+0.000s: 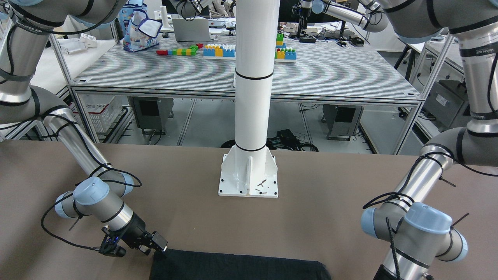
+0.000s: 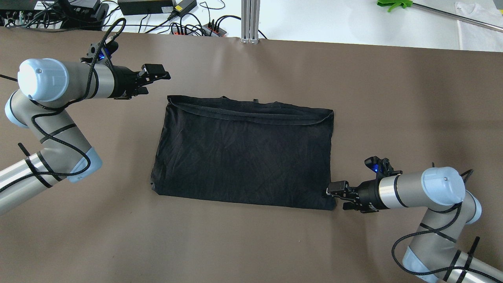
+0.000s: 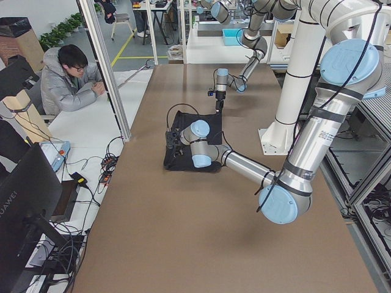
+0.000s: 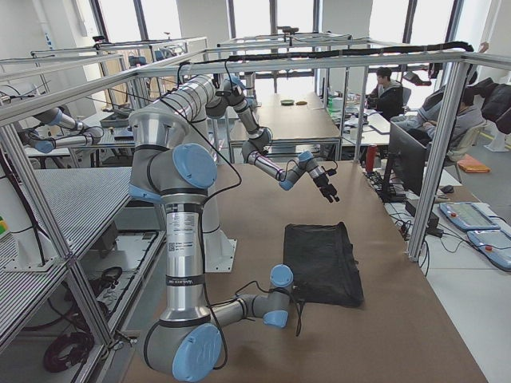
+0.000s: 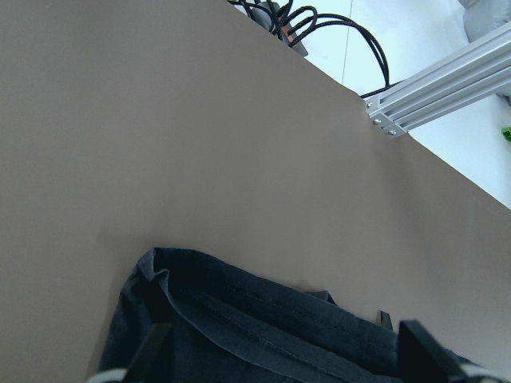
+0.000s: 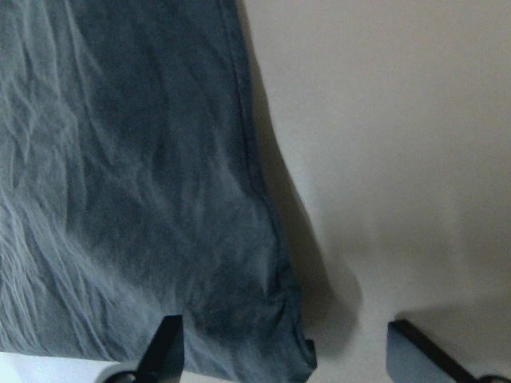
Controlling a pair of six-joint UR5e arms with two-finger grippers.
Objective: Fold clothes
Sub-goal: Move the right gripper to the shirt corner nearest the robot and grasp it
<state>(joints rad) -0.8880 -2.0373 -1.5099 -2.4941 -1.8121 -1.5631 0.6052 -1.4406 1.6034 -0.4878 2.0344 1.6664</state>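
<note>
The black garment [image 2: 243, 153] lies flat on the brown table [image 2: 373, 98], out from the white pillar's base plate [image 1: 233, 175] on the operators' side. The right gripper [image 2: 331, 192] sits low at the garment corner nearer the pillar, jaws spread astride it, likely poised to pinch. The left gripper [image 2: 162, 73], likewise released and empty, hovers off the diagonal corner farther from the pillar, probably to grab there. Only legible writing: "HUAWEI" on a monitor [image 3: 24, 207].
</note>
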